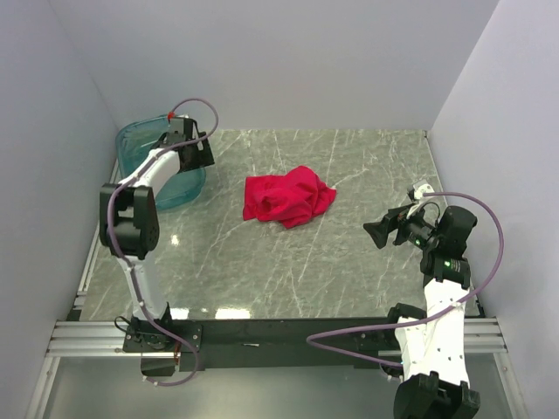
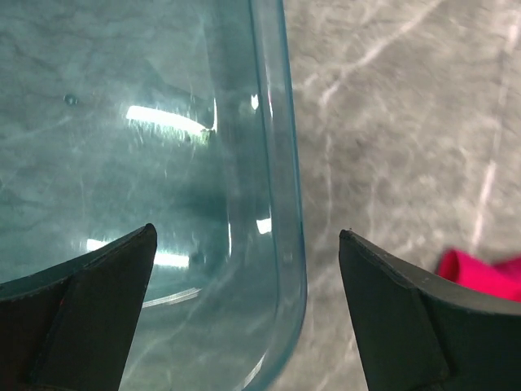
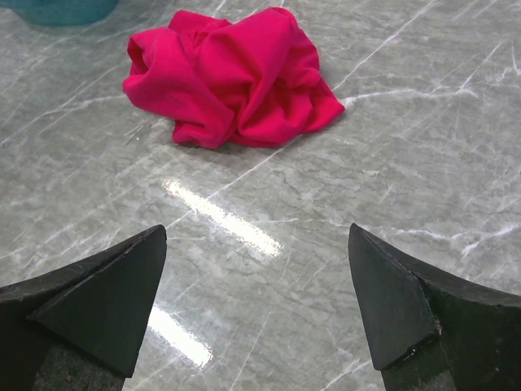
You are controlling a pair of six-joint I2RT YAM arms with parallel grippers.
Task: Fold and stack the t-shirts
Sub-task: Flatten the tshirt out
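**Work surface.** The table (image 1: pixel 367 166) has a grey-green marbled top and is enclosed by pale walls on three sides.

**Task item.** The red t-shirt (image 1: pixel 288 197) lies crumpled in a loose heap near the middle of the table. It is unfolded, and no gripper touches it. In the right wrist view the t-shirt (image 3: pixel 232 77) shows deep folds and one corner pointing to the right. No neck label can be made out.

**Left arm.** The left gripper (image 1: pixel 199 154) hangs over the translucent teal tub (image 1: pixel 140 144) at the far left of the table. In the left wrist view the left gripper (image 2: pixel 248 236) has its jaws set wide apart and holds nothing. The tub's right-hand rim (image 2: pixel 281 163) runs below the gap between them. A small part of the t-shirt (image 2: pixel 484 273) shows at the right edge of this view, well apart from the tub.

**Right arm.** The right gripper (image 1: pixel 377 230) is positioned at the right side of the table, pointing toward the t-shirt and apart from it. In the right wrist view the right gripper (image 3: pixel 256 236) has its jaws spread wide, with only bare tabletop between them.
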